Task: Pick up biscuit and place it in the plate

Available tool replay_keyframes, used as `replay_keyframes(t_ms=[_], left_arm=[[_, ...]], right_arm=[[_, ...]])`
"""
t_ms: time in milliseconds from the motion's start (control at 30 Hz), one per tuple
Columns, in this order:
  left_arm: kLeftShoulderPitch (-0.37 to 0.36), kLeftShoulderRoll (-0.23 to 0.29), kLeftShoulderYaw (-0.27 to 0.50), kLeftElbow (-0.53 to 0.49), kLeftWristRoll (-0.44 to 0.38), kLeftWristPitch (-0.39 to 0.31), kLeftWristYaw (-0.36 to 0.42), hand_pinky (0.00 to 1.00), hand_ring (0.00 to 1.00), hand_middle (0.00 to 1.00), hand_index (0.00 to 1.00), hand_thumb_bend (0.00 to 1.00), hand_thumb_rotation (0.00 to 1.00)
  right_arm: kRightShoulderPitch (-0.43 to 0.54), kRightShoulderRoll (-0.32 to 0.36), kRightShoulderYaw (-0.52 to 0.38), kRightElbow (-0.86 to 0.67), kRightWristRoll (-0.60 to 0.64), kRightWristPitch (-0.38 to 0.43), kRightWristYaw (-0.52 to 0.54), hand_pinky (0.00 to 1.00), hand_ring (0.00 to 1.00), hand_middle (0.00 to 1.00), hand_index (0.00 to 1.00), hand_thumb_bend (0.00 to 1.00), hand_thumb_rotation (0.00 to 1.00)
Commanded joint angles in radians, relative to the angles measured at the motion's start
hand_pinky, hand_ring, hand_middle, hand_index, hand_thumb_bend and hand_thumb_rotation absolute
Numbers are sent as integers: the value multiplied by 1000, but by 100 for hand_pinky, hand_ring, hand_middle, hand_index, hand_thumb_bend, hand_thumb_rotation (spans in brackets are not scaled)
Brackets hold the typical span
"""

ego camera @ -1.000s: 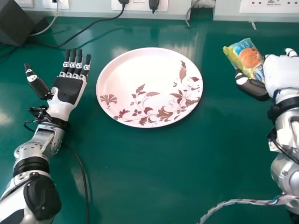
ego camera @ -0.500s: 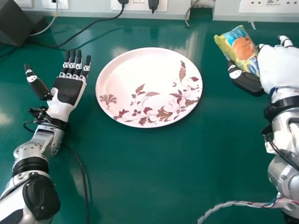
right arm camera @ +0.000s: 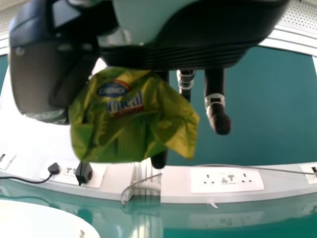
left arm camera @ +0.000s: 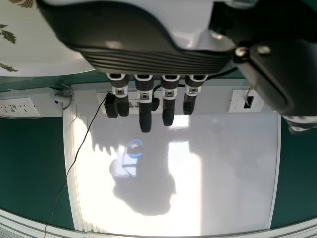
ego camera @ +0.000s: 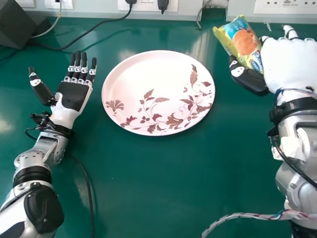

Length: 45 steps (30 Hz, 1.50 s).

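We see the biscuit packet [ego camera: 242, 42] held by the right hand [ego camera: 290, 62], pinched between thumb and fingers, raised right of the plate [ego camera: 143, 74], presumably to clear its edge; the left hand [ego camera: 72, 99], fingers extended, leaves us free access

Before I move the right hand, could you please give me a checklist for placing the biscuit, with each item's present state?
1. Biscuit held in the right hand: ok.
2. Grip firm enough to carry it: cannot tell from pictures alone.
3. Plate lying flat, patterned face up: ok.
4. Biscuit above the plate: not ok, it is off to the plate's right.
5. Left hand out of the way: ok, palm up on the plate's other side.
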<state>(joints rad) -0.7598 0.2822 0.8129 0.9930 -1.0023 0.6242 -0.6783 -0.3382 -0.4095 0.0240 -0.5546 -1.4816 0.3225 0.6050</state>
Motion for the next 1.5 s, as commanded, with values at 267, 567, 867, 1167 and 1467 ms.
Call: replay_keyframes(t_ms=[267, 567, 867, 1167, 1467], left_arm=[[6, 11, 5, -5, -2, 1, 3, 96, 88, 94, 100, 97, 52], [0, 18, 1, 17, 5, -6, -19, 95, 88, 93, 99, 96, 56], [-1, 18, 1, 26, 3, 3, -24, 95, 87, 91, 100, 97, 53], [-3, 23, 2, 44, 5, 4, -37, 94, 87, 91, 100, 97, 53], [-1, 19, 5, 32, -1, 14, -37, 94, 86, 93, 100, 95, 53]], right_arm=[[-28, 37, 17, 13, -2, -20, -44, 12, 20, 25, 47, 46, 6], [-44, 43, 42, 40, 5, -44, -75, 12, 20, 26, 47, 48, 4], [-44, 61, 61, 70, 26, -54, -160, 13, 20, 26, 47, 49, 4], [-54, 73, 82, 93, 37, -59, -193, 13, 21, 26, 48, 50, 0], [-69, 76, 115, 135, 49, -72, -219, 13, 21, 26, 48, 50, 0]])
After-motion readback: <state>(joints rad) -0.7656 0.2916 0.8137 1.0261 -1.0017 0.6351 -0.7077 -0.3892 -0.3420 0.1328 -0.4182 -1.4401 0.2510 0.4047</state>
